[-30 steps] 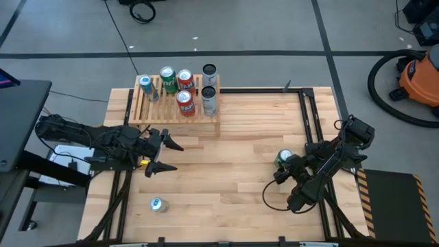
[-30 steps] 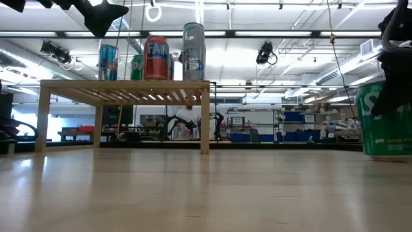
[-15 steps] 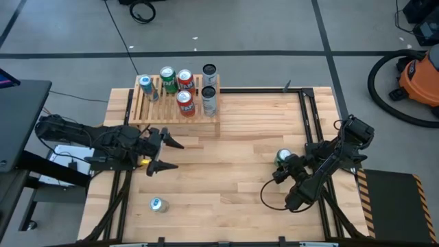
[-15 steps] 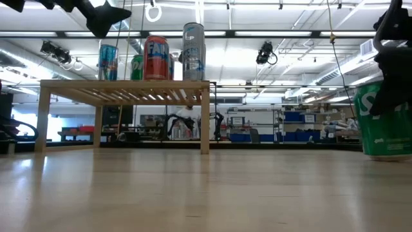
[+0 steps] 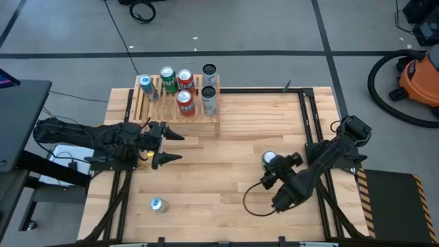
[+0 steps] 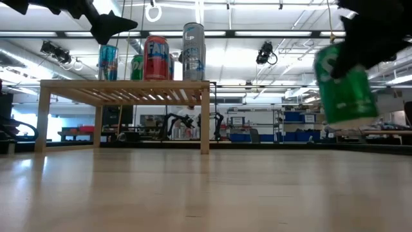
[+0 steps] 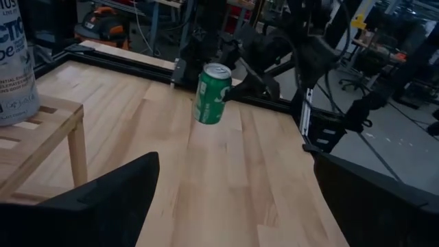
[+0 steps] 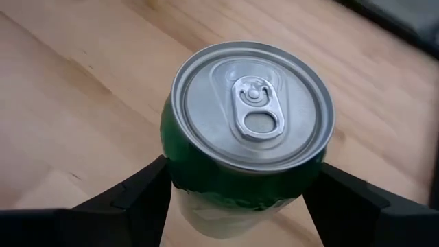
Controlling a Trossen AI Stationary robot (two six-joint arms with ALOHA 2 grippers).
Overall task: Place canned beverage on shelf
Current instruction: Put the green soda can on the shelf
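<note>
Low view: green can (image 6: 344, 84) off the counter (image 5: 233, 147), tilted, clamped in right gripper (image 5: 272, 165), well apart from shelf (image 5: 177, 103). Left gripper (image 5: 167, 146) released, empty, near shelf. Risks: tilt → slip, prob side grip only; w/ six cans up there, bumping one.

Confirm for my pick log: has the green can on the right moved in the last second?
Yes. The green can, gripped by the right tool, has shifted toward the shelf and left the table.
</note>
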